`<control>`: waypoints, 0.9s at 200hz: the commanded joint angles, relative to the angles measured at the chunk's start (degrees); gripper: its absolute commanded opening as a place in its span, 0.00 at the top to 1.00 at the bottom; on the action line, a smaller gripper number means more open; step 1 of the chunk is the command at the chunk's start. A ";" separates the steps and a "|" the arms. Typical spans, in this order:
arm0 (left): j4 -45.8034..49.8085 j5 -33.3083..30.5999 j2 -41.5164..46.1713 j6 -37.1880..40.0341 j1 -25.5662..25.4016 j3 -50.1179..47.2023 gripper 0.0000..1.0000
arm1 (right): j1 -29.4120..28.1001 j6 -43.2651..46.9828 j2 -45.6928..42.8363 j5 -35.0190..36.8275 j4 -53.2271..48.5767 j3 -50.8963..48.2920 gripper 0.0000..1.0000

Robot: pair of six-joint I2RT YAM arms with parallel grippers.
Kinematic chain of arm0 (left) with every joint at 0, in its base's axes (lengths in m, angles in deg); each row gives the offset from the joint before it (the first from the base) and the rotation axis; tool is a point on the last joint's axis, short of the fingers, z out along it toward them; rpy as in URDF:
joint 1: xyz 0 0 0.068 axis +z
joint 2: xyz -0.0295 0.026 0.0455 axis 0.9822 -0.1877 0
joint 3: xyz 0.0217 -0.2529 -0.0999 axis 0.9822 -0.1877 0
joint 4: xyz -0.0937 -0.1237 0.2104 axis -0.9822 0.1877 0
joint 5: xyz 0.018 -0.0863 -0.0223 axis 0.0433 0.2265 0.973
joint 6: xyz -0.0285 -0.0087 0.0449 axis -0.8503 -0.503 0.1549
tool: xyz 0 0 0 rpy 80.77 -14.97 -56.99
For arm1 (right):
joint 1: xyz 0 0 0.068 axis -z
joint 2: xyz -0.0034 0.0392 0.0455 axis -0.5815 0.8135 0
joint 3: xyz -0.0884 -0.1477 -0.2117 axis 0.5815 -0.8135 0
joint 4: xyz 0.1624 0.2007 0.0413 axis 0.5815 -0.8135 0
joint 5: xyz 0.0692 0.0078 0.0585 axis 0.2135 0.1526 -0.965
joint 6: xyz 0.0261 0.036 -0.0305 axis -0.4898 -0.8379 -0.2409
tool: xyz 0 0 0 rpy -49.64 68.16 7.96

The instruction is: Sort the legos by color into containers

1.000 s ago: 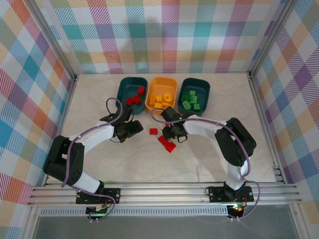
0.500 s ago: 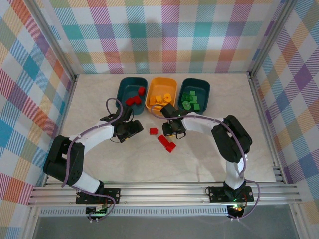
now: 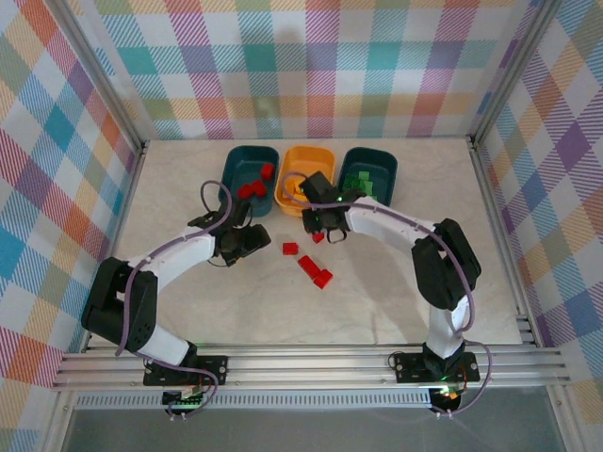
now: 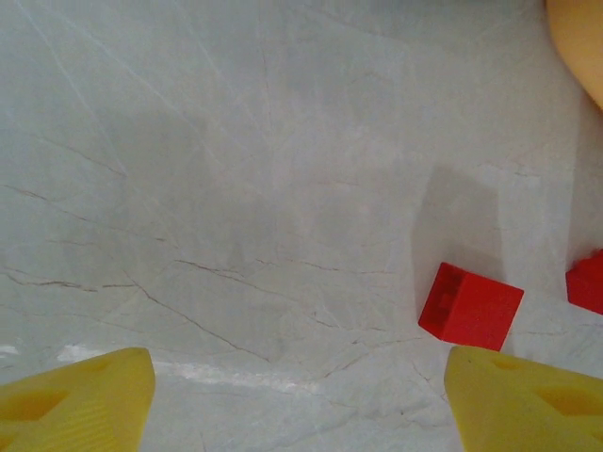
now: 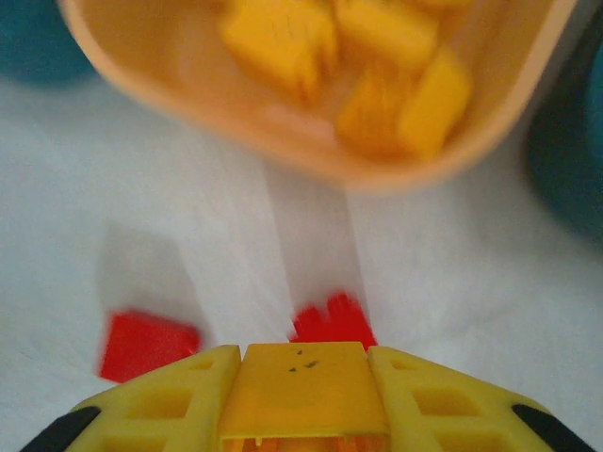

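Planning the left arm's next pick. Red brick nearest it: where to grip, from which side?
Likely from straight above, closing on two opposite flat side walls of the red brick. It is blocky, clear on every side, and skewed to the open left end effector, so turn the wrist.

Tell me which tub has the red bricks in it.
The left teal tub. The right teal tub holds green bricks, and the orange tub between them holds yellow bricks.

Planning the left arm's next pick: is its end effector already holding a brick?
No: the left end effector stands open and empty, with a red brick lying on the table beyond.
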 commanded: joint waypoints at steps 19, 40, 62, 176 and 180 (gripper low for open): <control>2.19 -2.12 8.85 0.67 4.00 1.55 0.18 | 5.69 2.36 9.40 -3.76 -1.27 14.34 0.74; 2.77 -1.01 9.53 1.01 6.25 3.95 0.16 | 7.40 2.43 16.28 -5.93 -4.33 23.85 0.72; 3.38 0.58 5.19 2.70 7.18 9.52 0.14 | 8.16 2.70 21.03 -6.51 -7.63 31.67 0.66; -1.09 13.04 -28.84 8.03 9.34 38.75 0.24 | 16.19 -0.97 20.47 -7.87 -10.40 30.71 0.29; -1.20 13.57 -29.48 8.20 9.34 39.24 0.24 | 16.41 -1.08 20.70 -8.55 -10.44 30.78 0.28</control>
